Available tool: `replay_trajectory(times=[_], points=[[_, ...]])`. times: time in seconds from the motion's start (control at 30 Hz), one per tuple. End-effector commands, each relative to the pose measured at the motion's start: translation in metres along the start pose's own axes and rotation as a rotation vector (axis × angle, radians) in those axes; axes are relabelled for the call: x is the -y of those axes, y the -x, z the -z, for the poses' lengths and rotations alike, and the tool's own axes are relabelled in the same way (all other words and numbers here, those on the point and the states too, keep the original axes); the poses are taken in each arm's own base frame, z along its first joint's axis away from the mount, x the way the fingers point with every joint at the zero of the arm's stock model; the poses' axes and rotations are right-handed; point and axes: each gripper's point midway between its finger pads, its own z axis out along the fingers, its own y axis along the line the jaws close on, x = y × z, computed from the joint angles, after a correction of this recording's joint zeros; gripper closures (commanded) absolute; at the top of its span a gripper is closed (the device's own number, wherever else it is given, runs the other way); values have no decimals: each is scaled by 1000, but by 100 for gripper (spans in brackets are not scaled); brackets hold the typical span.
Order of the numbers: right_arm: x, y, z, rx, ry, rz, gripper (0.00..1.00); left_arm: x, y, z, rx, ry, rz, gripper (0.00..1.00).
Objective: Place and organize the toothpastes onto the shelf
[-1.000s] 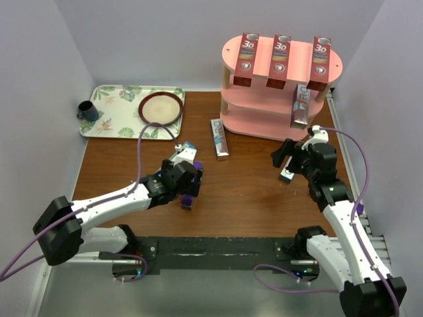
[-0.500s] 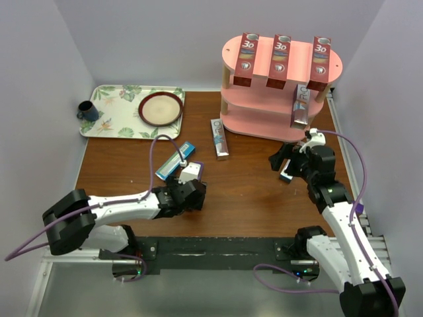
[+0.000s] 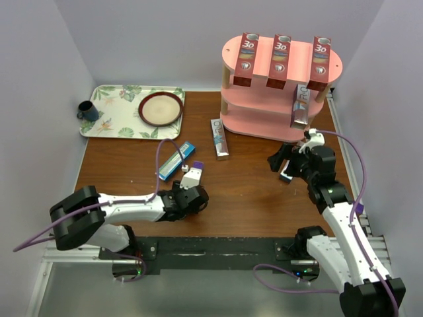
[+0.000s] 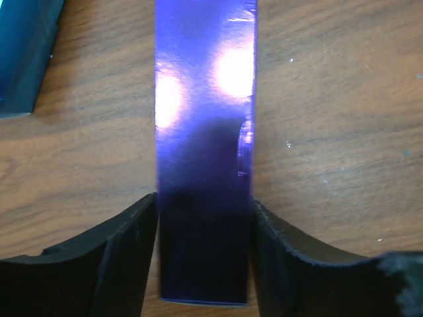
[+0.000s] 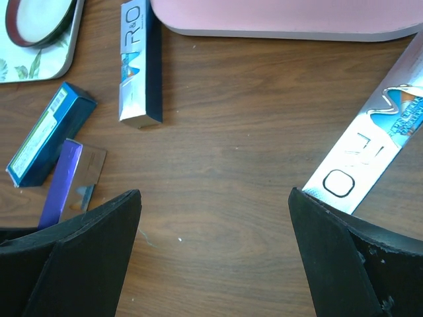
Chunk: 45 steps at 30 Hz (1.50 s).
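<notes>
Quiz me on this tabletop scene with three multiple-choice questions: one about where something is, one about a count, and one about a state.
1. Where does the teal-blue cardboard carton lie?
A) on the floral tray
B) inside the dark mug
C) on the brown wooden table

2. How many red cartons are on the top board of the pink three-tier shelf?
A) one
B) three
C) six

3. What state is the right pincer in?
A) open, holding nothing
B) shut on a red carton
C) shut on a plate

Answers:
1. C, since it lies flat on the wood, clear of the tray.
2. B, since three red boxes sit side by side on the top board.
3. A, since its fingers stand wide apart and grip nothing.
</notes>
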Motion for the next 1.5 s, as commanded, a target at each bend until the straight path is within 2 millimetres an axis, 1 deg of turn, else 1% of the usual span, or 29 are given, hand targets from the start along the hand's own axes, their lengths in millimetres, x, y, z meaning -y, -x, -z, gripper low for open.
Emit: replay_trajectory(times=[0.0,0.07,0.13,0.17,0.27,0.37,0.4,0.47,0.5,0.53,0.6,0.67,0.7,0.73,0.77,0.83,0.87,0.93,0.97,1.0,1.03,1.07,1.13,1.23,1.3,1.33,1.37,1.43,1.47], points=[[-13,0,1,2,87,34,2,7,19,10,54,-37,-3,45],[-20,-3,0,-15,126,41,2,14,33,20,85,-89,-4,51],[-25,-1,0,-13,157,47,2,22,41,30,100,-158,-49,53],[-30,-3,0,-23,189,53,2,25,50,38,123,-191,-52,58],[-41,-4,2,-20,257,65,2,32,65,55,151,-268,-108,62],[-49,-5,2,-27,292,79,2,33,76,67,168,-321,-145,63],[-52,-8,2,-36,312,90,1,38,76,71,159,-371,-177,63],[-62,-9,4,-37,355,108,1,34,86,74,165,-410,-198,64],[-71,-10,7,-34,393,131,2,42,85,80,146,-492,-216,65],[-75,-12,7,-38,406,144,2,35,92,78,147,-504,-206,66],[-87,-18,10,-40,443,196,1,36,102,85,157,-588,-243,66],[-96,-22,13,-43,475,231,1,32,103,85,136,-605,-308,64],[-106,-27,17,-48,516,251,2,35,106,92,112,-647,-327,63],[-109,-29,19,-45,532,262,1,37,105,91,86,-664,-348,62],[-112,-29,20,-39,542,279,1,45,110,99,90,-730,-381,62],[-118,-30,24,-27,558,307,1,45,106,98,43,-787,-400,64],[-121,-33,26,-27,571,335,2,53,105,107,26,-867,-390,64],[-125,-30,30,-17,574,373,1,50,104,102,1,-921,-406,67],[-128,-32,32,-14,588,443,1,51,103,106,-11,-982,-389,67],[-129,-27,37,-19,582,477,1,52,101,106,-29,-1008,-386,67],[-131,-27,39,-24,584,511,1,53,97,102,-50,-1032,-395,67],[-134,-28,41,-15,609,613,1,55,99,107,-52,-1076,-391,67],[-131,-23,48,-36,590,698,1,56,97,106,-80,-1106,-403,67],[-123,-23,54,-62,581,887,1,61,108,116,-58,-1174,-425,67],[-126,-27,61,-69,613,949,1,61,111,117,-63,-1177,-430,67],[-126,-29,62,-50,637,1023,1,63,117,120,-43,-1186,-446,67],[-127,-36,66,-53,671,1059,1,62,116,123,-60,-1199,-448,66],[-128,-35,66,-35,665,1093,1,64,120,125,-57,-1213,-461,66],[-131,-36,69,-31,677,1109,1,63,118,126,-76,-1216,-460,66]])
